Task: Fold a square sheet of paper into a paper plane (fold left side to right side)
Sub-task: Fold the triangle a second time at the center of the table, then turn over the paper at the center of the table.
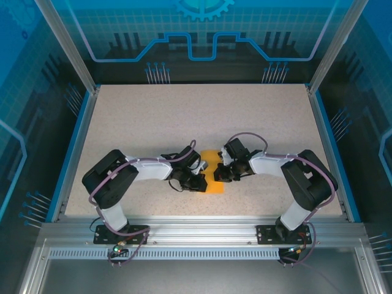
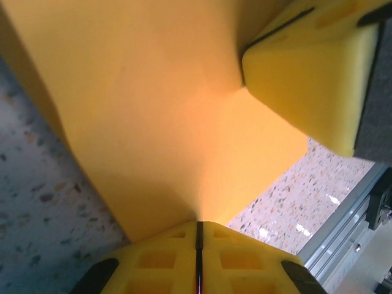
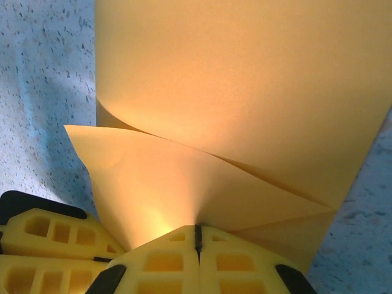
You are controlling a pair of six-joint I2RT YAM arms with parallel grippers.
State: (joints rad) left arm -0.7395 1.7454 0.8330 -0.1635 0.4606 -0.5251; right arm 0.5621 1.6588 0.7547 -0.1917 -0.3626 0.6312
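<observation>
The square sheet of paper (image 1: 215, 184) lies near the bench's (image 1: 184, 116) front edge, pinched between the left tool (image 2: 199, 228) and the right tool (image 3: 197, 229).

The square sheet of paper (image 3: 245, 79) is thin, smooth, matt orange paper. The right fingers (image 3: 153, 263) and left fingers (image 2: 165, 260) look like matt yellow moulded plastic. The table (image 1: 184, 116) is speckled, stone-like and faintly glossy. Along its 6 o'clock edge runs a ribbed metal rail (image 1: 196, 231).
</observation>
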